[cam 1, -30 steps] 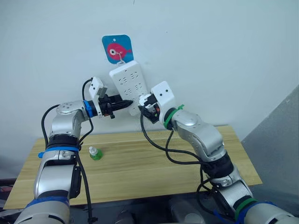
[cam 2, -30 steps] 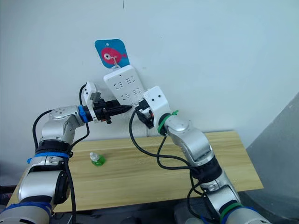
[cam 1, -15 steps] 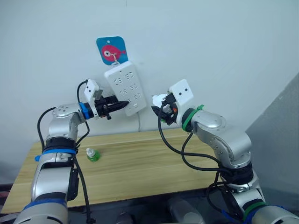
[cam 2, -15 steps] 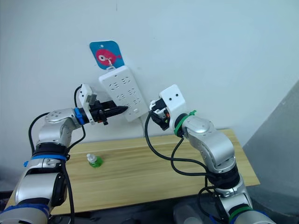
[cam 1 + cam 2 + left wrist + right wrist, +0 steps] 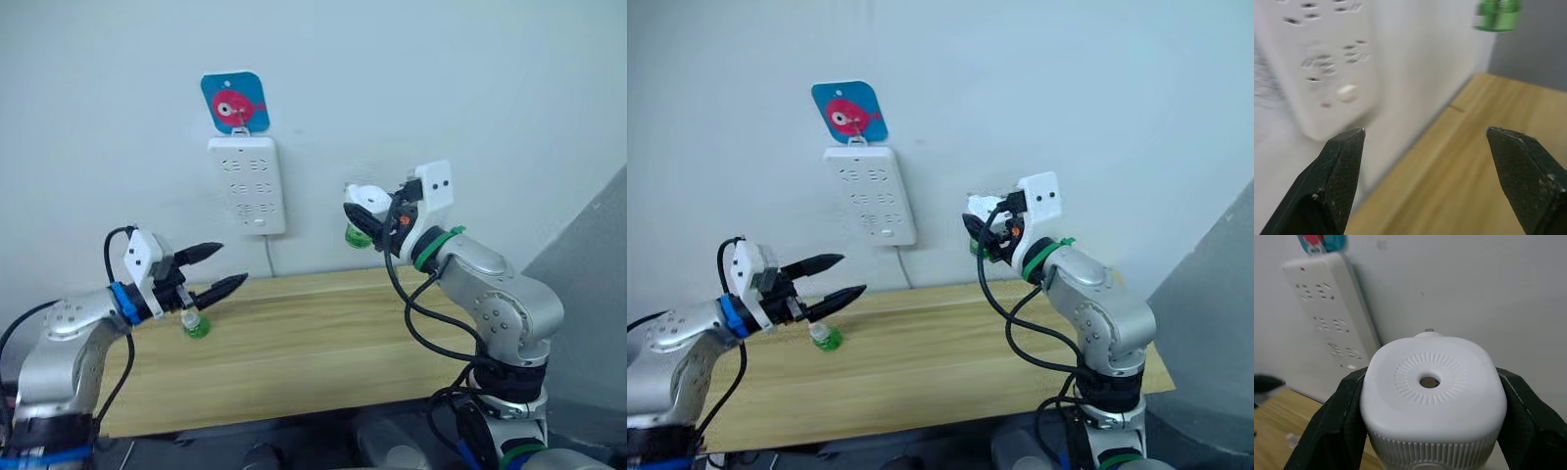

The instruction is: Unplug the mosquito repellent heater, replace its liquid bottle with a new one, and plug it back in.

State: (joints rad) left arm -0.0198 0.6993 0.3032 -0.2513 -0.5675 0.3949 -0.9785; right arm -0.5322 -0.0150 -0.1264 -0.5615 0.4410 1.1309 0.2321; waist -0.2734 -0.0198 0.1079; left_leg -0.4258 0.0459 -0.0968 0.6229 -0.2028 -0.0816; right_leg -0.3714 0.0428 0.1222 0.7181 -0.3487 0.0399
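1. I have the mosquito repellent heater (image 5: pixel 1432 396) pinched between the two fingers of my right hand (image 5: pixel 370 217), up in the air well clear of the power strip (image 5: pixel 246 184). Its face with the small round hole looks back at my wrist, and its old green bottle (image 5: pixel 359 236) hangs beneath it. I judge the unplugging done; held free like this, the bottle is open for the swap.

2. The new one (image 5: pixel 196 324), a little green bottle with a white cap, stands upright on the tabletop (image 5: pixel 323 343) near its left end. My left hand (image 5: pixel 214 271) moves well above it, fingers spread wide with nothing between them. I take that as the set-up for taking off the old bottle; the new one is not touched yet.

3. The power strip hangs straight on the wall from a hook on a blue tag with a pink fish (image 5: pixel 235 101), and its cord (image 5: pixel 271 261) drops behind the tabletop. None of its sockets has a plug in it, so the heater can go back in there later.

4. The tabletop is pale wood, pushed against a plain light wall; a grey panel (image 5: pixel 588 304) rises at the far right.
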